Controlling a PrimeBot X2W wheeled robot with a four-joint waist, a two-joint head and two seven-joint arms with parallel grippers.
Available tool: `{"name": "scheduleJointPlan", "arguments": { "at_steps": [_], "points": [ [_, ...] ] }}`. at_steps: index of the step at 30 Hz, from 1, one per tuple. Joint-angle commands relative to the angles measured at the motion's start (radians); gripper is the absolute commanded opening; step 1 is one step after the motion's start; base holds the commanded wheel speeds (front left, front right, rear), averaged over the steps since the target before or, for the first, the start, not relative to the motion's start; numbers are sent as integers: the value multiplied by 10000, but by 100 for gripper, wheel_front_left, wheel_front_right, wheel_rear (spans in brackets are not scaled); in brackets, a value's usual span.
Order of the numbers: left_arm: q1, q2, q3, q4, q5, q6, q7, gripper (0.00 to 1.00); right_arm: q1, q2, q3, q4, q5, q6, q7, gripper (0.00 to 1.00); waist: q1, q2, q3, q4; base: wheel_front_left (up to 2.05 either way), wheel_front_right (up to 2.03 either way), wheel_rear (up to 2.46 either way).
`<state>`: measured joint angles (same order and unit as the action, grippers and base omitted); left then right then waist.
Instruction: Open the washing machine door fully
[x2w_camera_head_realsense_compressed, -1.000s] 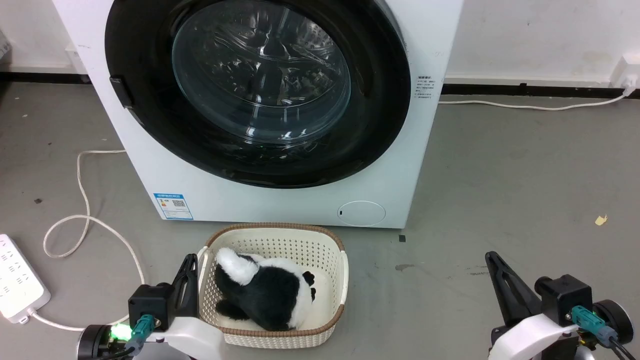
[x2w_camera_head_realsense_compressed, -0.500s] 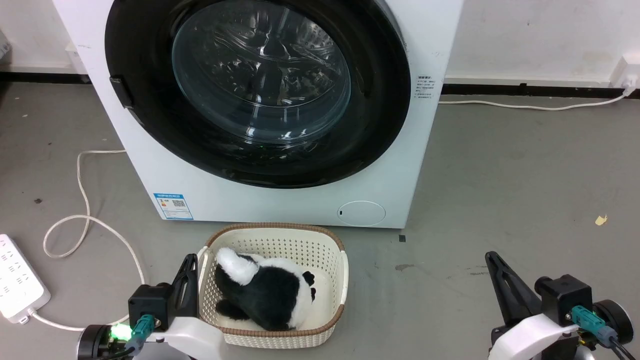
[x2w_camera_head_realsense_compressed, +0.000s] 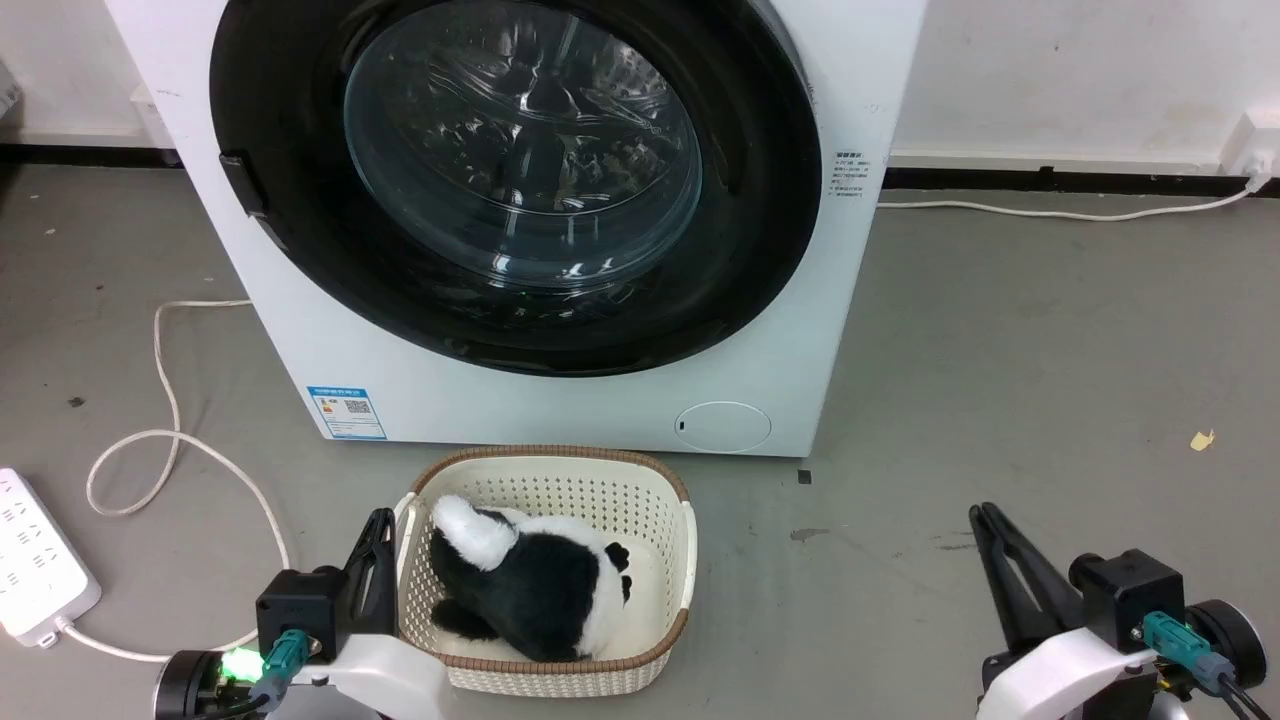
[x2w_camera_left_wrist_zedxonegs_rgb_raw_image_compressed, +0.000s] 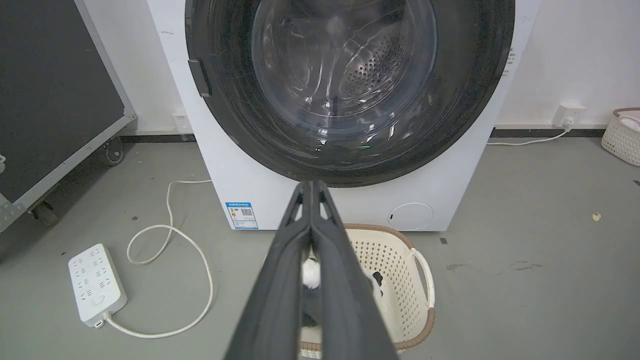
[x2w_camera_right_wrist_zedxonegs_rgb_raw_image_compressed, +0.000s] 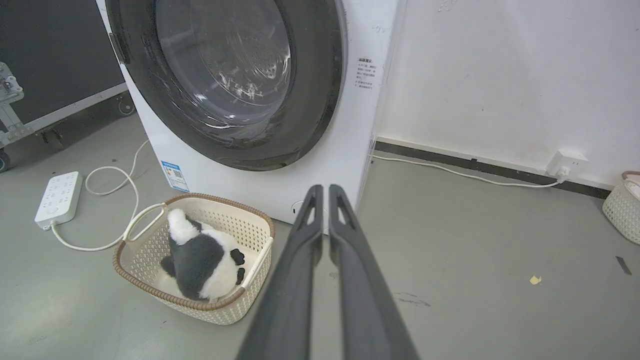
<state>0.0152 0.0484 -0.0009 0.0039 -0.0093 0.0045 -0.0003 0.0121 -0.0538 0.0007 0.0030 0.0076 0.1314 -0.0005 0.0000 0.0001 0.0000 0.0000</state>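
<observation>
Grey concrete floor (x2w_camera_head_realsense_compressed: 1000, 350) runs back to a white wall, and the washing machine (x2w_camera_head_realsense_compressed: 560, 410) stands at the floor's far edge against it. The washing machine door (x2w_camera_head_realsense_compressed: 520, 170) is shut, flush on the machine's front and reaching nearly from its left edge to its right edge. I count the task as not yet begun.

A dark tab (x2w_camera_head_realsense_compressed: 243, 183) breaks the door's left rim. I take it for the catch side, but I cannot make out a hinge, so I would confirm the swing direction before pulling.

A woven basket (x2w_camera_head_realsense_compressed: 560, 455) holding a black-and-white plush toy (x2w_camera_head_realsense_compressed: 530, 585) sits on the floor just before the machine's front bottom edge, probably parked there for loading. It narrows my approach from low down.

I have both arms held low and back, well apart from the door, which keeps its arc free. The left gripper (x2w_camera_head_realsense_compressed: 380, 520) is just beside the basket's near left corner, and I cannot tell whether it touches it. Its fingers are pressed together on nothing. The right gripper (x2w_camera_head_realsense_compressed: 982, 512) stands over bare floor to the basket's right, its fingers parted by a thin slit and empty. I judge that a sensible start for hooking the rim.

A power strip (x2w_camera_head_realsense_compressed: 35, 560) and its cable (x2w_camera_head_realsense_compressed: 170, 440) lie on the floor toward its left edge, out of my way.
</observation>
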Motion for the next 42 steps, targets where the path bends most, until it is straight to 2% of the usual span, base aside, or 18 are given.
{"name": "scheduleJointPlan", "arguments": {
  "at_steps": [1,2,3,19,30,42],
  "points": [
    [4,0,-3,2,-12,8,-2,0,1,0,2,2,9,0,-4,0,0,-1,0,0,0,0,0],
    [7,-2,-4,5,-13,12,-5,0,3,0,2,2,10,0,-5,0,0,-1,1,0,0,0,0],
    [7,-2,-4,6,-14,13,-6,100,3,0,5,2,11,0,-6,100,0,-1,1,0,0,0,0],
    [-10,1,-202,66,-26,124,-333,100,19,5,-22,-23,159,-1,-333,100,0,-1,91,11,0,0,0],
    [-235,2,-440,19,-85,239,-563,100,-216,-34,-67,-240,155,-2,-563,100,0,-1,556,178,0,0,0],
    [-678,4,-764,-113,-181,451,-814,100,-1128,-701,-54,-513,713,-2,-441,100,0,-1,1361,463,0,0,0]
  ]
}}
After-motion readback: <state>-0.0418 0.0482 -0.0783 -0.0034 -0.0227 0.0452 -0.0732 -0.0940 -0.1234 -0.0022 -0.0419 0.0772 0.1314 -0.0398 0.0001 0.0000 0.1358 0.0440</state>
